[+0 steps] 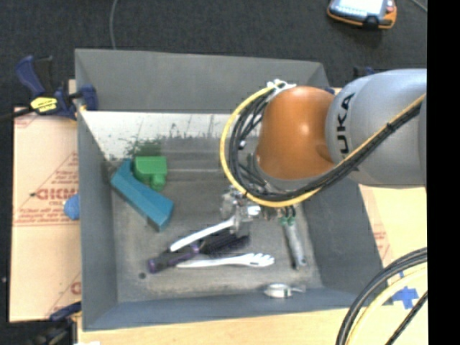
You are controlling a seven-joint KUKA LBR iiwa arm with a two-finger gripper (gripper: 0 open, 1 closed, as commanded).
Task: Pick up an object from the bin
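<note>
Grey bin [194, 85], seen from above. My arm [381, 135] enters from the right, its orange cover [295, 131] over the bin's middle. My end effector [237, 210] hangs low at centre-right of the floor, just above the upper end of a white handle [205, 233]; I cannot tell how far it is open, nor whether it has hold of anything. A teal block [141, 192] lies at the left, tilted, with a green block [151, 167] touching its upper end. A black brush [223, 245] lies beside the white handle, and a white fork [230, 261] just below both. A grey pen [293, 241] lies at the right, and a small silver piece [277, 290] by the near wall.
</note>
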